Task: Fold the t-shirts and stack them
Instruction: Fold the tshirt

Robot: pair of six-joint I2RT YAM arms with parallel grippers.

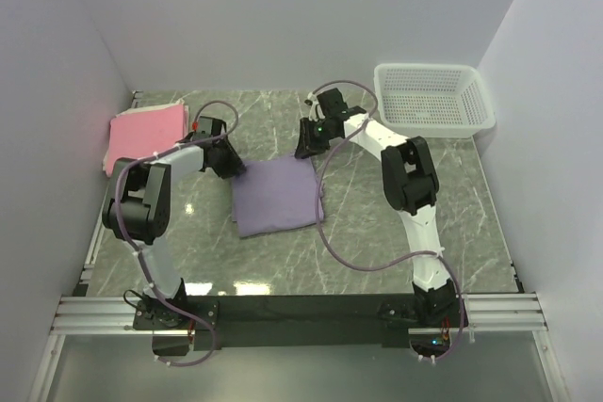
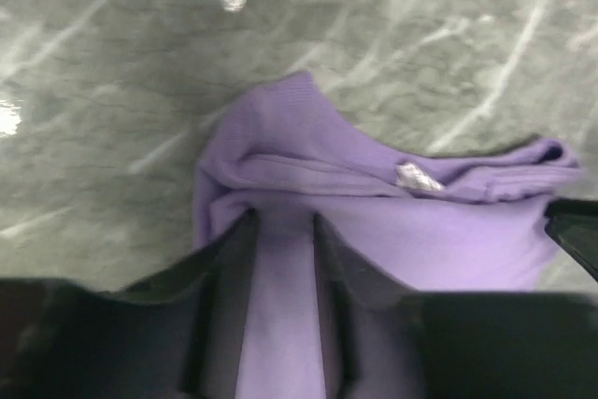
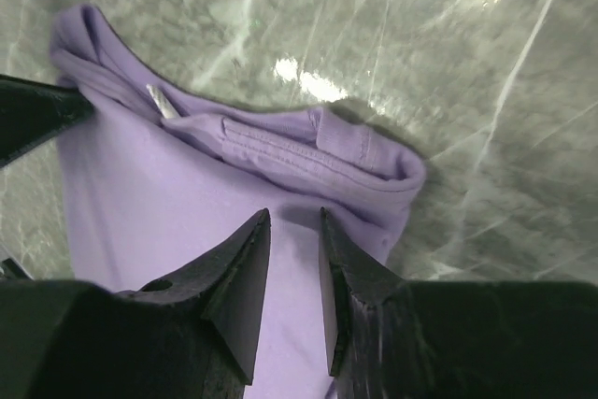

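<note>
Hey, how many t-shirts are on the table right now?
3. A lavender t-shirt lies in the middle of the table; a pink t-shirt sits folded at its far left edge. A cream one shows from under the pink one.

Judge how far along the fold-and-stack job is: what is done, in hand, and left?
Done: the pink t-shirt lies folded on a cream one at the far left. In hand: the lavender t-shirt lies mid-table, partly folded, with the left gripper and right gripper each part open at its far edge. Left: finish that fold, then stack the shirt with the other two, which lie apart from it.

White mesh basket (image 1: 429,125) at far right corner of grey marble table (image 1: 367,214), standing upright
</note>
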